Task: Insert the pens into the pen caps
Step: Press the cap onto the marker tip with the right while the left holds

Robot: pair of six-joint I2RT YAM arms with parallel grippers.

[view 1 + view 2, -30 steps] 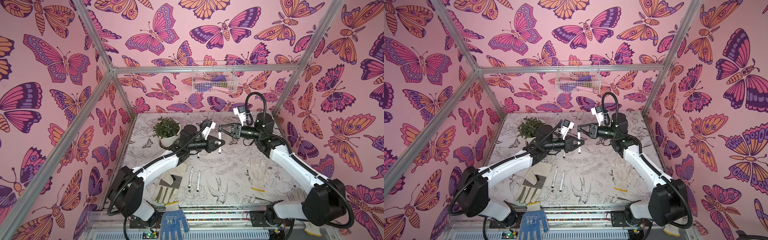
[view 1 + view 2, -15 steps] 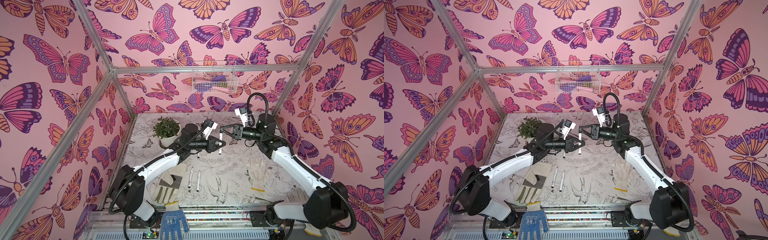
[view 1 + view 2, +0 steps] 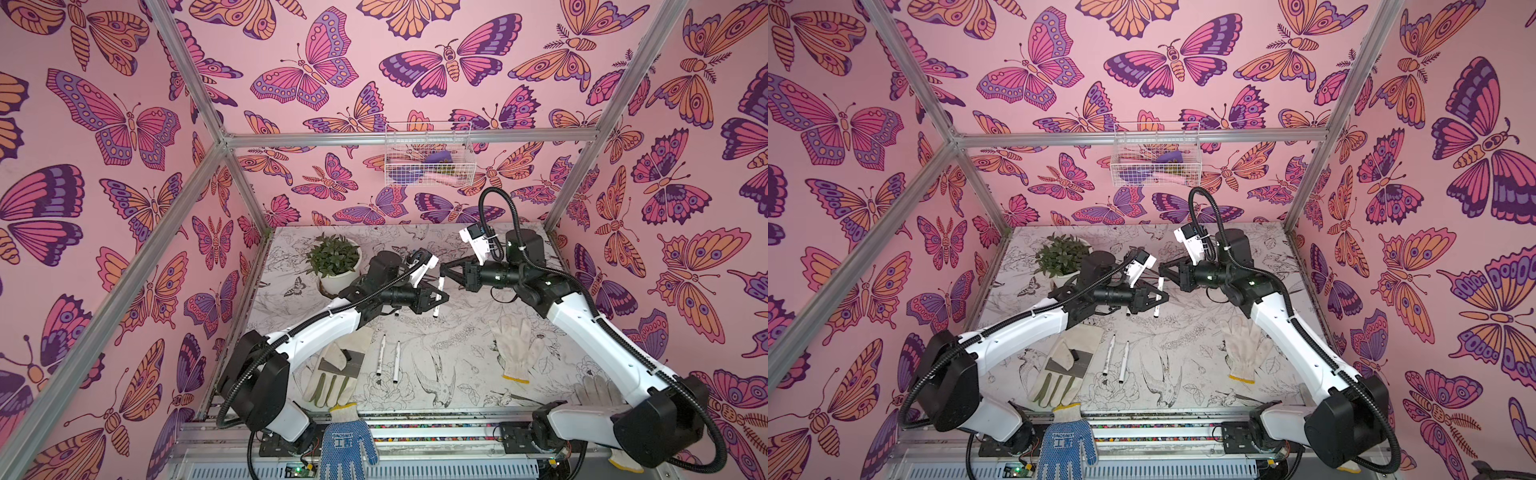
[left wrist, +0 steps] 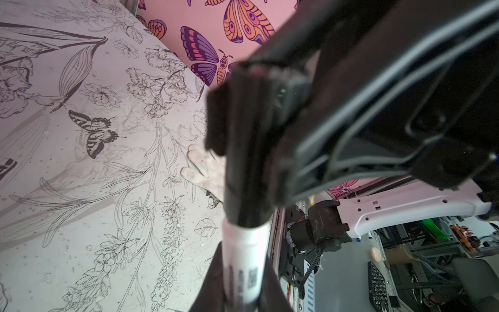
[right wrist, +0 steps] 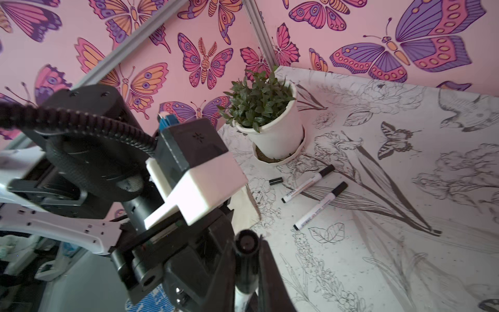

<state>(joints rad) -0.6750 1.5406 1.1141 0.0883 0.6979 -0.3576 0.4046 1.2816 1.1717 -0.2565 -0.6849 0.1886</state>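
Mid-air, at one o'clock from the two loose pens (image 3: 387, 360) on the bench (image 3: 457, 345), left fingers (image 4: 210, 283) clench a pen (image 4: 243, 256) and right fingers (image 5: 270, 275) clench its cap (image 4: 248, 162). Pushed off-axis, the cap could jam or slip.

Table (image 3: 453, 357): bare lane between two pens (image 3: 380, 355) and knit glove (image 3: 513, 345); bare band along back wall.
Back-left corner: potted plant (image 3: 334, 266), upright obstacle.
Front-left: leather glove (image 3: 332, 374), flat, partly beneath left arm.
Front edge: blue glove (image 3: 347, 444).
Loose cap (image 5: 275, 181): flat, near plant.
Mid-table, raised: left gripper (image 3: 438, 298) on upright held pen (image 3: 436, 306), right gripper (image 3: 444, 271) on pen cap (image 4: 248, 162) atop it; gap between them closed.
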